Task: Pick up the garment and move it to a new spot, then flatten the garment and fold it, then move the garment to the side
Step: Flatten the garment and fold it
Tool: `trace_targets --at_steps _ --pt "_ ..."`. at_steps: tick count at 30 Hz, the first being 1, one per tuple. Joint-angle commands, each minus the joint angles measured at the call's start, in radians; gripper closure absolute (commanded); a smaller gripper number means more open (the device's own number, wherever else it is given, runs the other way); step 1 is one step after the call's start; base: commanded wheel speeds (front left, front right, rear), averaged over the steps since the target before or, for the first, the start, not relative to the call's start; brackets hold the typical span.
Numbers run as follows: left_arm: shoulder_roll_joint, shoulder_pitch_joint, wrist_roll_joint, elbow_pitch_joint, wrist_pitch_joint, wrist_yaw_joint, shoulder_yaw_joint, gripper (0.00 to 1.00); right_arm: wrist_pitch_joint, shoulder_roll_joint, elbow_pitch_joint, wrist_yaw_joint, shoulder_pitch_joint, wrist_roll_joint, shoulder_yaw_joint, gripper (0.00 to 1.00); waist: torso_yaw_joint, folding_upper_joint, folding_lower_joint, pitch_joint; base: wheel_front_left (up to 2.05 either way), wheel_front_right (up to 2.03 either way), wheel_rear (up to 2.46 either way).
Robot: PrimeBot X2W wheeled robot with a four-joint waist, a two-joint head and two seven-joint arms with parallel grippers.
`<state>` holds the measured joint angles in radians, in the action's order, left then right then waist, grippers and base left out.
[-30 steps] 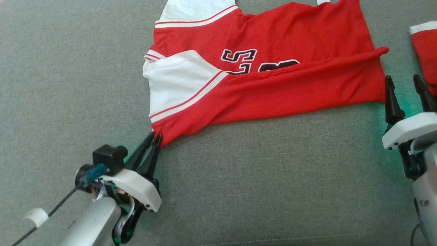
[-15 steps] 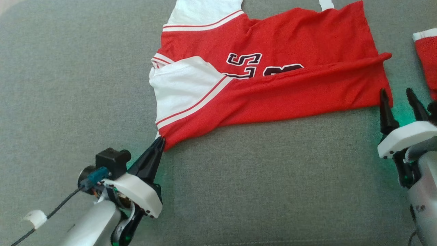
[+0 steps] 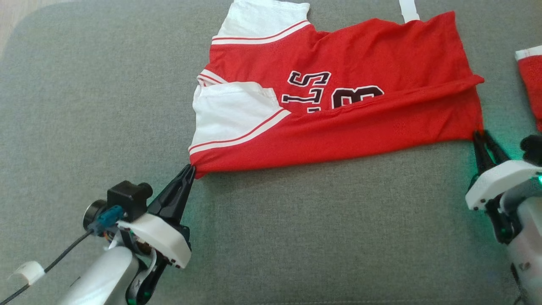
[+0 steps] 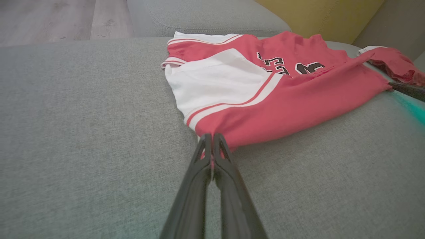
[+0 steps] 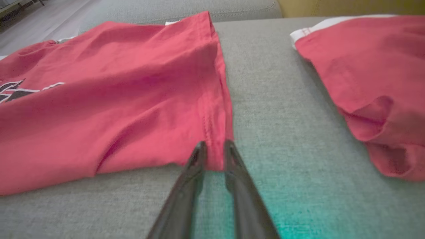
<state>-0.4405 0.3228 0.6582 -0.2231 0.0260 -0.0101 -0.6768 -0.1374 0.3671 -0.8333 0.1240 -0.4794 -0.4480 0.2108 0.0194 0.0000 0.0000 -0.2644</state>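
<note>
Right end effector (image 3: 482, 135) now around garment (image 3: 360, 123)

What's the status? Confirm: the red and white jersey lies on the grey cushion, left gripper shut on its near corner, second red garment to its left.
One error: the second red garment lies to the jersey's right, not its left; the head view shows it. The jersey does lie on the grey cushion, left gripper shut on its near corner.

Soft, even daylight all over, just faint shadows. Teal-green glow on the grey cushion (image 5: 298, 199) beside the right gripper (image 5: 215, 146), plus washed-out, pinkish colour in both wrist views. Blurry up close on the fingers (image 5: 181, 199), with mild wide-angle stretch toward the edges.
</note>
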Motion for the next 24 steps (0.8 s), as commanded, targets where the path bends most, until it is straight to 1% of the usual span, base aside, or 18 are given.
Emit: trace_targets --at_steps 1,7,10,16,20,21,22,24 --pt "-0.039 0.026 -0.008 0.026 0.001 -0.007 0.043 1.0 0.014 0.025 0.014 0.007 0.019 -0.027 0.037 1.0 0.0 0.0 0.0 0.006 0.0 0.0 0.0" --pt "-0.042 0.016 -0.005 0.023 0.003 -0.004 0.037 1.0 0.022 0.052 0.026 0.007 0.05 -0.078 0.074 1.0 0.0 0.0 0.0 0.027 0.0 0.0 0.0" --pt "-0.044 0.004 -0.001 0.026 0.0 -0.002 0.03 1.0 0.016 0.082 0.047 0.007 0.088 -0.107 0.087 1.0 0.003 0.0 0.0 0.049 0.0 0.0 0.0" --pt "-0.068 -0.07 0.015 0.058 -0.008 -0.011 0.018 1.0 0.006 0.14 0.11 0.007 0.193 -0.144 0.096 1.0 0.0 0.0 0.0 0.102 0.0 0.0 0.0" --pt "-0.088 -0.12 0.029 0.085 -0.003 -0.023 0.022 1.0 0.003 0.147 0.156 0.007 0.233 -0.162 0.084 1.0 -0.008 0.0 0.0 0.128 0.0 0.0 0.0" --pt "-0.092 -0.127 0.03 0.089 -0.004 -0.026 0.023 1.0 0.009 0.144 0.161 0.007 0.232 -0.162 0.081 0.66 -0.009 0.0 0.0 0.13 0.0 0.0 0.0" --pt "-0.094 -0.129 0.031 0.092 -0.005 -0.029 0.023 1.0 0.01 0.14 0.166 0.007 0.227 -0.159 0.077 0.0 -0.01 0.0 0.0 0.132 0.0 0.0 0.0" --pt "-0.093 -0.126 0.031 0.1 -0.009 -0.033 0.022 1.0 0.017 0.127 0.172 0.007 0.208 -0.151 0.071 0.0 -0.008 0.0 0.0 0.129 0.0 0.0 0.0"
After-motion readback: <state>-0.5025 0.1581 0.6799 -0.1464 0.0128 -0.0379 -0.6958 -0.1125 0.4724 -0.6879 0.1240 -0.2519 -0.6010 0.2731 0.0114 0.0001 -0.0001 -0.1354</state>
